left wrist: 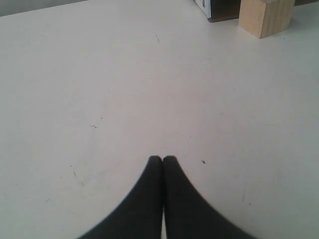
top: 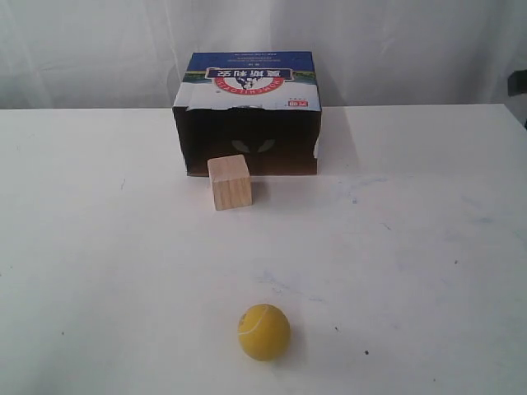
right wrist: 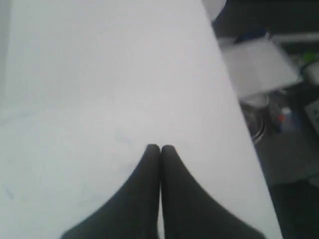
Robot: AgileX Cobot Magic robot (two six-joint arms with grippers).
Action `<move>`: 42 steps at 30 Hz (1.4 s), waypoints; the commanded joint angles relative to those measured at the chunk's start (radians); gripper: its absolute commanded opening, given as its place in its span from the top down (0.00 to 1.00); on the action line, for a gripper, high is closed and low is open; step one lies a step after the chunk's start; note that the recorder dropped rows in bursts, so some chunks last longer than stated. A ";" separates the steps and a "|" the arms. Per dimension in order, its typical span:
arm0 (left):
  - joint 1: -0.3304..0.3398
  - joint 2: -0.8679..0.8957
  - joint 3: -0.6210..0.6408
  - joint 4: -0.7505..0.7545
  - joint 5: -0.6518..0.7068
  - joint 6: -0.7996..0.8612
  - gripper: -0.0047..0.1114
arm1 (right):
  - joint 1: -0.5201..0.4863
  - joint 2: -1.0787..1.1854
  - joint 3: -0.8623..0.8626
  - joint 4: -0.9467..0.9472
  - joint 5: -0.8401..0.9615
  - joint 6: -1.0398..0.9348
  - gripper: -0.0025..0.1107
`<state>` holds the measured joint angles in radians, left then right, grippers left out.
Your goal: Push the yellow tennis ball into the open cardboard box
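The yellow tennis ball [top: 263, 332] rests on the white table near its front edge, in the exterior view only. The open cardboard box [top: 247, 113] lies on its side at the back, dark opening facing the front, blue-and-white printed panel on top. Only a dark bit of my right arm shows, at the right edge, in the exterior view. My left gripper [left wrist: 162, 158] is shut with nothing in it, hovering over bare table; a corner of the box [left wrist: 212, 9] sits far ahead of it. Over the table's right edge my right gripper [right wrist: 160, 147] is shut and empty.
A pale wooden cube [top: 229, 181] stands just in front of the box opening, toward its left side, between ball and box; the cube [left wrist: 265, 16] also shows in the left wrist view. Off the table edge lies clutter [right wrist: 271, 74] on the floor.
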<state>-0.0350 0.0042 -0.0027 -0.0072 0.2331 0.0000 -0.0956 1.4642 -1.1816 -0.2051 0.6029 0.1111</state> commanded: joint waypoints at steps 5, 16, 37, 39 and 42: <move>-0.008 -0.004 0.003 -0.007 -0.001 0.000 0.96 | 0.337 -0.112 -0.005 0.769 0.503 -0.590 0.98; -0.008 -0.004 0.003 -0.007 -0.001 0.000 0.96 | 0.722 0.004 0.341 0.865 0.130 -0.535 0.98; -0.008 -0.004 0.003 -0.007 -0.001 0.000 0.96 | 0.793 0.185 0.345 0.856 -0.199 -0.604 0.98; -0.008 -0.004 0.003 -0.007 -0.001 0.000 0.96 | 0.793 0.185 0.345 0.835 -0.214 -0.604 0.98; -0.008 -0.004 0.003 -0.007 -0.001 0.000 0.96 | 0.793 0.185 0.345 0.819 -0.253 -0.604 0.98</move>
<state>-0.0350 0.0042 -0.0027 -0.0072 0.2331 0.0000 0.6972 1.6434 -0.8402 0.6430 0.3705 -0.4810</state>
